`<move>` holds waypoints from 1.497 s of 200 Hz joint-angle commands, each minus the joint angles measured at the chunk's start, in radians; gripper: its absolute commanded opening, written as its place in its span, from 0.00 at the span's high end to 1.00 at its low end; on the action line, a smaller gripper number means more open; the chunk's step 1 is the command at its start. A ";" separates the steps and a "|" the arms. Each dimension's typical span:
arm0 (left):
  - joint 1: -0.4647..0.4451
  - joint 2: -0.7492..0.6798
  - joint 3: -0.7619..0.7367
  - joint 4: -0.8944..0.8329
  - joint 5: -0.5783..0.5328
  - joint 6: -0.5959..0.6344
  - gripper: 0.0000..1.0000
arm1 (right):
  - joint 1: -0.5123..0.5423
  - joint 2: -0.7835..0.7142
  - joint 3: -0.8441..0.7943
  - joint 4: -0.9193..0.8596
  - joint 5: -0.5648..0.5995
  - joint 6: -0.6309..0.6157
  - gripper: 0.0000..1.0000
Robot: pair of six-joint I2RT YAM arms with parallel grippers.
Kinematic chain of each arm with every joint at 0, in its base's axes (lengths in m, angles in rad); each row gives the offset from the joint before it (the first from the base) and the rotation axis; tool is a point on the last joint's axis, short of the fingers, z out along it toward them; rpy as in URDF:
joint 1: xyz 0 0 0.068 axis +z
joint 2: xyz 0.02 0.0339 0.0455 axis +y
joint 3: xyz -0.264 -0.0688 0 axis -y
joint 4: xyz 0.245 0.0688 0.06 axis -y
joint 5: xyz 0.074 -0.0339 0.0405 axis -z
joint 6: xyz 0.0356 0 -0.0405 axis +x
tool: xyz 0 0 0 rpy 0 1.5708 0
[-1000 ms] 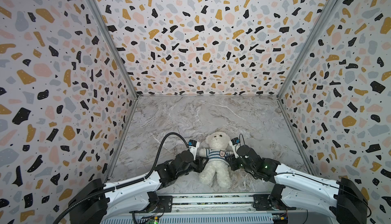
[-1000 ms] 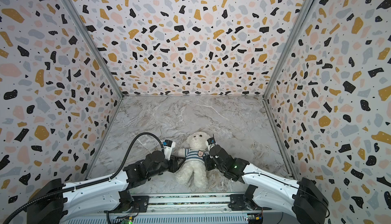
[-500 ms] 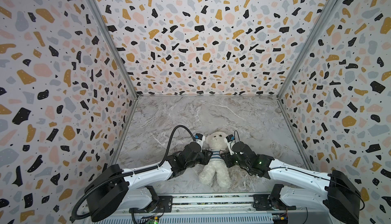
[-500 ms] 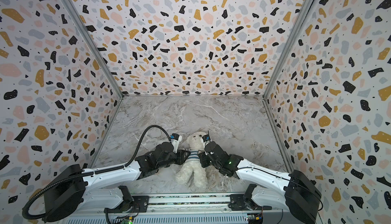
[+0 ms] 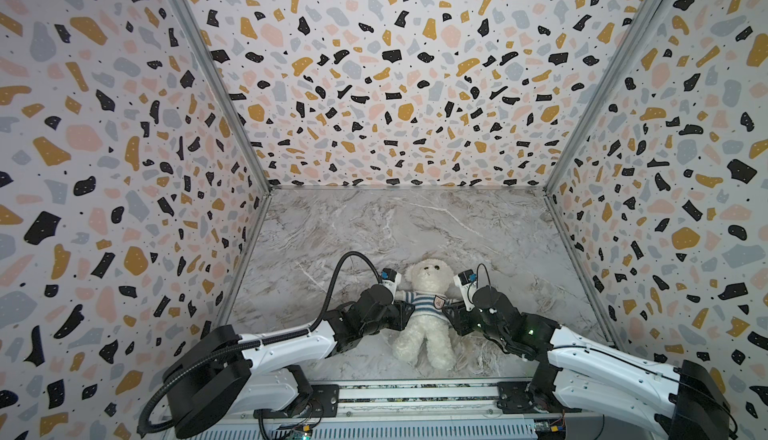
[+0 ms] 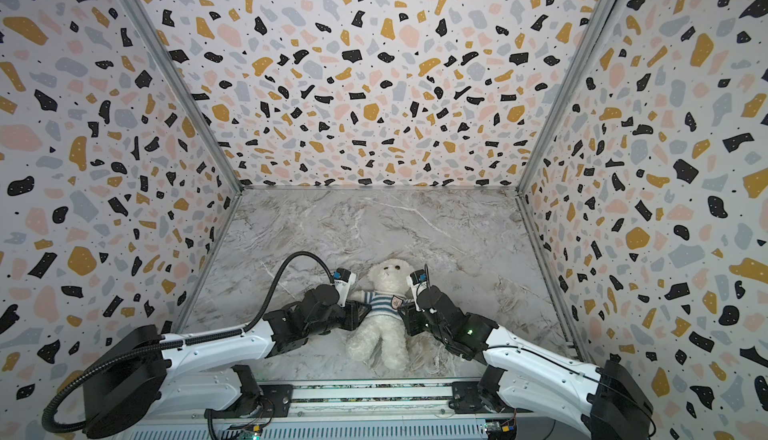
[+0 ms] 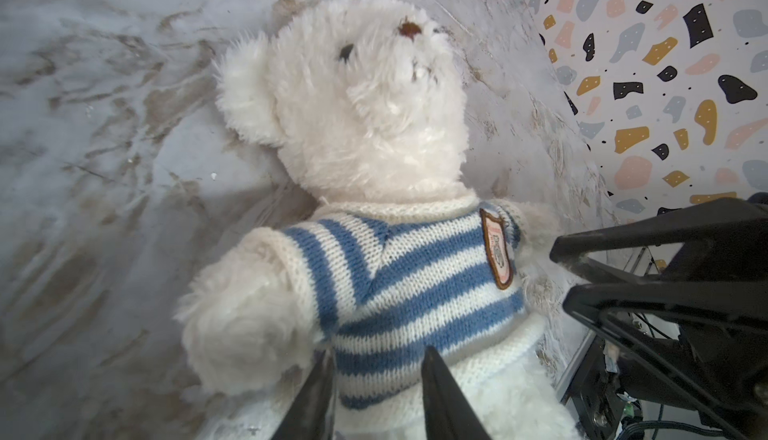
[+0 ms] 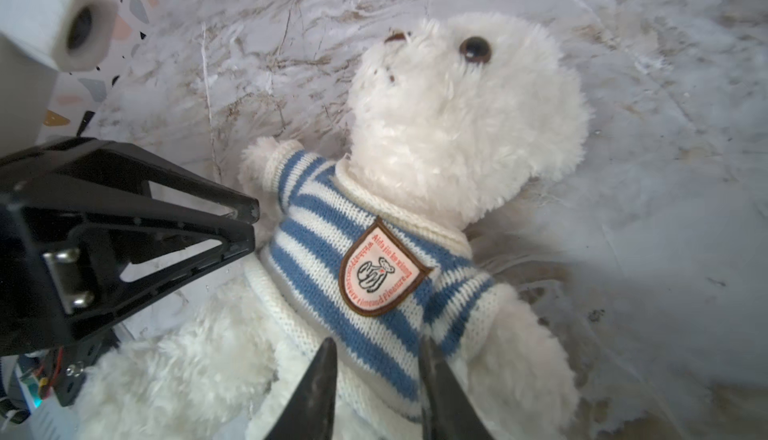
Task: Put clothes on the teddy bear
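We have the teddy bear point(image 5: 423, 323) face-up near the tabletop's point(image 5: 415, 226) front edge, mid-width, with the striped shirt point(image 5: 424, 301) on and both arms through the sleeves. The left gripper point(image 8: 249, 228) and right gripper point(image 7: 563, 273) flank its torso, jaws part-open, clamping nothing. We judge it light, soft and squashy: pinch the knit hem or a limb, not loose fur.

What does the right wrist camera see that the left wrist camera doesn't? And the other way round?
Only the right wrist view shows the badge face-on, with its little drawing and red lettering, plus the other arm's white camera. Only the left wrist view shows a round ear plainly and a wide stretch of speckled wall. Both show the teddy bear on its back on the marble table, wearing the blue-and-white striped sweater, with the left gripper and right gripper at its sides.
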 commanded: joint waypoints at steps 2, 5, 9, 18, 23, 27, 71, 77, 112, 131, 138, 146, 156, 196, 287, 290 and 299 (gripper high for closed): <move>-0.004 -0.019 0.055 -0.029 -0.024 0.034 0.62 | -0.094 -0.040 0.011 -0.098 -0.020 0.004 0.61; -0.004 -0.019 0.060 -0.031 -0.024 0.035 0.62 | -0.108 -0.046 0.005 -0.099 -0.028 0.004 0.61; -0.004 -0.018 0.068 -0.033 -0.026 0.037 0.62 | -0.124 -0.053 -0.001 -0.098 -0.039 0.004 0.60; -0.004 -0.015 0.083 -0.038 -0.032 0.042 0.61 | -0.160 -0.071 -0.017 -0.096 -0.065 0.003 0.59; -0.004 -0.011 0.092 -0.038 -0.036 0.044 0.60 | -0.179 -0.078 -0.024 -0.095 -0.076 0.003 0.58; -0.004 -0.008 0.097 -0.038 -0.038 0.046 0.59 | -0.192 -0.082 -0.027 -0.095 -0.084 0.003 0.58; 0.003 0.077 0.205 -0.067 -0.067 0.079 0.40 | -0.262 -0.064 -0.031 -0.055 -0.152 -0.025 0.55; 0.003 0.095 0.228 -0.080 -0.078 0.088 0.37 | -0.264 -0.058 -0.028 -0.050 -0.155 -0.028 0.55; 0.025 0.225 0.373 -0.159 -0.138 0.134 0.33 | -0.292 -0.040 -0.028 -0.018 -0.184 -0.040 0.55; 0.038 0.303 0.441 -0.207 -0.181 0.155 0.33 | -0.309 -0.046 -0.031 -0.006 -0.193 -0.040 0.55; 0.040 0.330 0.464 -0.225 -0.195 0.165 0.33 | -0.315 -0.049 -0.033 -0.005 -0.195 -0.040 0.56; 0.039 0.357 0.486 -0.234 -0.202 0.171 0.33 | -0.322 -0.054 -0.036 -0.005 -0.199 -0.041 0.56; 0.039 0.388 0.506 -0.233 -0.193 0.178 0.35 | -0.333 -0.061 -0.039 -0.005 -0.203 -0.044 0.56; 0.040 0.454 0.534 -0.223 -0.175 0.176 0.41 | -0.378 -0.080 -0.047 -0.013 -0.228 -0.064 0.56; 0.040 0.460 0.518 -0.154 -0.127 0.218 0.98 | -0.531 0.026 -0.046 0.113 -0.383 -0.089 0.56; 0.039 0.454 0.511 -0.143 -0.123 0.225 1.00 | -0.542 0.031 -0.045 0.124 -0.400 -0.085 0.57; 0.037 0.427 0.485 -0.105 -0.119 0.246 1.00 | -0.570 0.044 -0.038 0.155 -0.450 -0.076 0.57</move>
